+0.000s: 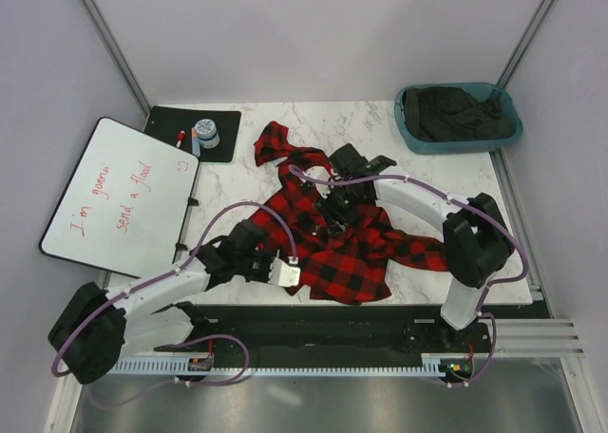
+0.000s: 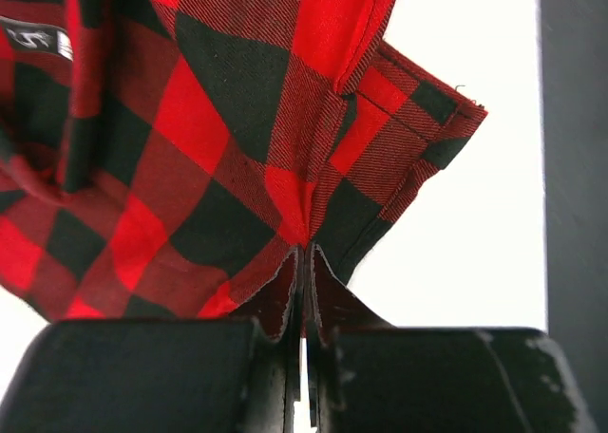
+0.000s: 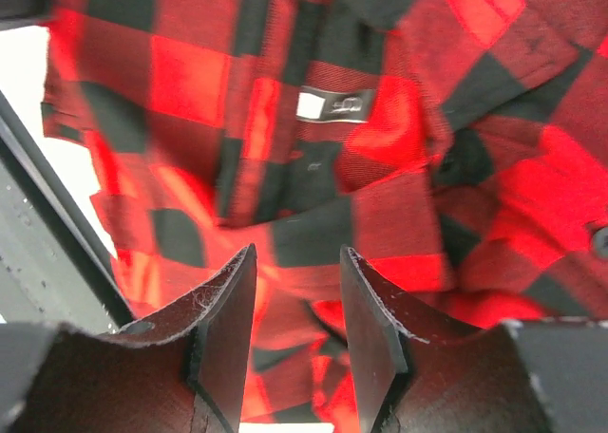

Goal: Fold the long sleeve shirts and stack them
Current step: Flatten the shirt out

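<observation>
- step in hand: opening out the shirt (image 1: pixel 342 262) ahead of the first fold. judged from the heap, no fold has been made and nothing is stacked yet.
- left jaws: pressed together, pinching the shirt's edge close to a loose corner. the cloth runs into the nip as a tight pleat.
- right jaws: spread, with nothing gripped between them. they hang over the collar area, with the white neck label (image 3: pixel 332 105) just beyond the tips.
- next move (judgement): the right jaws need a second hold on the shirt, probably at the collar or shoulder. they should go down far enough to take one layer only. with both holds made, draw the two points apart to pull the body flat.
- risk (judgement): a grip through several layers would drag the heap along instead of spreading it.
- position: the shirt lies in the middle of the worktop (image 1: pixel 323 120), between the two arms, with its near edge close to the worktop's front edge.
- appearance: red-and-black check flannel, crumpled and bunched, with the layers overlapping. one sleeve (image 1: pixel 275 143) trails toward the far left. another part reaches right, toward the right arm.
- nearby: a bin (image 1: pixel 408 134) at the far right corner holds dark clothing (image 1: pixel 456 112), well apart from the shirt.
</observation>
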`<state>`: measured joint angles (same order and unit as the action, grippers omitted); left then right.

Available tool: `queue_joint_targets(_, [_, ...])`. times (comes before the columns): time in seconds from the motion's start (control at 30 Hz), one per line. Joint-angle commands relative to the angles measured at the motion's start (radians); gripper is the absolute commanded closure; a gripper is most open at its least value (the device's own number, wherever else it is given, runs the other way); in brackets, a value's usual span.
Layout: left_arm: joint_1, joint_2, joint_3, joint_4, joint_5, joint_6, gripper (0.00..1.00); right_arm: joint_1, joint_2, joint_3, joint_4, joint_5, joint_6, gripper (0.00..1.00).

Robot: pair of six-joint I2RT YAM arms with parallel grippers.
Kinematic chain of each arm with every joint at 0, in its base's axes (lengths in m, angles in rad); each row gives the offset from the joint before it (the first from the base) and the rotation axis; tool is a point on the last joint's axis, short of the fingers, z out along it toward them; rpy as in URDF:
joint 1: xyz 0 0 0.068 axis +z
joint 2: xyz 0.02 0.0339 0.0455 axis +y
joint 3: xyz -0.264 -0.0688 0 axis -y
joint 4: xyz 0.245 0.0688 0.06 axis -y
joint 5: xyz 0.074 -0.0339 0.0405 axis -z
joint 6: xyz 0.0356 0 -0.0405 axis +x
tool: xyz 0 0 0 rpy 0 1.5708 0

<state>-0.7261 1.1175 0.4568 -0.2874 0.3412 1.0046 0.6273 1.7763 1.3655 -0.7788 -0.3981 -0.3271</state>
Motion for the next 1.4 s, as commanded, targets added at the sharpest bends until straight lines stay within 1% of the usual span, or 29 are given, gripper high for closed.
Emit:
queue_joint_targets(0.0, [0.010,-0.105,-0.027,-0.190,0.058,0.134,0.98,0.067,0.029,0.032,0.058,-0.002,0.036,0.53])
queue_joint_targets(0.13, [0.008,-0.097,-0.032,-0.188,0.070,0.075,0.98,0.144,0.046,0.046,0.130,0.022,0.118,0.55])
queue_joint_targets(0.17, [0.010,-0.100,-0.036,-0.187,0.071,0.072,0.98,0.156,0.055,0.049,0.141,0.036,0.141,0.57])
queue_joint_targets(0.23, [0.011,-0.123,-0.055,-0.173,0.078,0.066,0.98,0.189,0.084,0.049,0.164,0.086,0.155,0.57])
queue_joint_targets(0.33, [0.010,-0.154,-0.073,-0.165,0.090,0.065,0.98,0.219,0.112,0.050,0.182,0.137,0.166,0.55])
queue_joint_targets(0.5, [0.011,-0.179,-0.084,-0.165,0.071,0.060,0.98,0.265,0.153,0.066,0.194,0.171,0.166,0.49])
queue_joint_targets(0.63, [0.011,-0.185,-0.087,-0.167,0.078,0.046,0.98,0.285,0.202,0.072,0.204,0.202,0.166,0.50])
queue_joint_targets(0.7, [0.010,-0.183,-0.086,-0.167,0.071,0.037,0.98,0.287,0.210,0.078,0.205,0.217,0.168,0.54])
queue_joint_targets(0.73, [0.010,-0.188,-0.086,-0.168,0.068,0.037,0.98,0.287,0.209,0.081,0.207,0.226,0.168,0.60])
queue_joint_targets(0.77, [0.010,-0.191,-0.086,-0.173,0.065,0.037,0.98,0.285,0.206,0.089,0.204,0.238,0.166,0.80])
queue_joint_targets(0.8, [0.010,-0.202,-0.086,-0.177,0.064,0.040,0.98,0.282,0.198,0.093,0.199,0.278,0.165,0.89])
queue_joint_targets(0.83, [0.011,-0.211,-0.086,-0.182,0.061,0.042,0.98,0.272,0.174,0.099,0.194,0.286,0.165,0.95])
queue_joint_targets(0.87, [0.011,-0.217,-0.086,-0.197,0.052,0.046,0.98,0.256,0.157,0.122,0.184,0.286,0.165,1.00])
queue_joint_targets(0.97, [0.027,-0.249,-0.076,-0.234,0.024,0.060,0.98,0.134,0.085,0.188,0.112,0.272,0.131,1.00])
queue_joint_targets(1.0, [0.039,-0.257,-0.067,-0.248,0.025,0.063,0.98,0.050,0.065,0.198,0.072,0.269,0.116,1.00])
queue_joint_targets(1.07, [0.080,-0.274,-0.058,-0.278,0.036,0.083,0.98,-0.033,0.014,0.201,0.035,0.297,0.071,1.00])
queue_joint_targets(1.1, [0.099,-0.278,-0.047,-0.295,0.035,0.104,0.98,-0.126,-0.003,0.190,0.006,0.301,0.028,1.00])
queue_joint_targets(1.13, [0.122,-0.280,-0.043,-0.299,0.030,0.118,0.98,-0.176,-0.026,0.179,-0.008,0.304,0.002,1.00])
queue_joint_targets(1.17, [0.182,-0.277,-0.038,-0.303,0.033,0.138,0.98,-0.222,-0.035,0.152,-0.019,0.312,-0.027,1.00])
queue_joint_targets(1.2, [0.221,-0.271,-0.023,-0.308,0.039,0.184,0.98,-0.313,-0.044,0.133,-0.025,0.318,-0.085,1.00])
queue_joint_targets(1.23, [0.261,-0.262,-0.012,-0.314,0.054,0.212,0.98,-0.358,-0.058,0.113,-0.025,0.326,-0.111,1.00])
queue_joint_targets(1.27, [0.333,-0.231,-0.001,-0.318,0.059,0.236,0.98,-0.397,-0.061,0.075,-0.025,0.335,-0.137,1.00])
queue_joint_targets(1.3, [0.367,-0.214,0.020,-0.320,0.062,0.291,0.98,-0.467,-0.063,0.057,-0.022,0.346,-0.191,1.00])
queue_joint_targets(1.33, [0.398,-0.197,0.034,-0.315,0.067,0.314,0.98,-0.503,-0.058,0.041,-0.020,0.346,-0.207,1.00])
queue_joint_targets(1.37, [0.460,-0.153,0.046,-0.312,0.074,0.336,0.98,-0.538,-0.054,0.021,-0.020,0.341,-0.225,1.00])
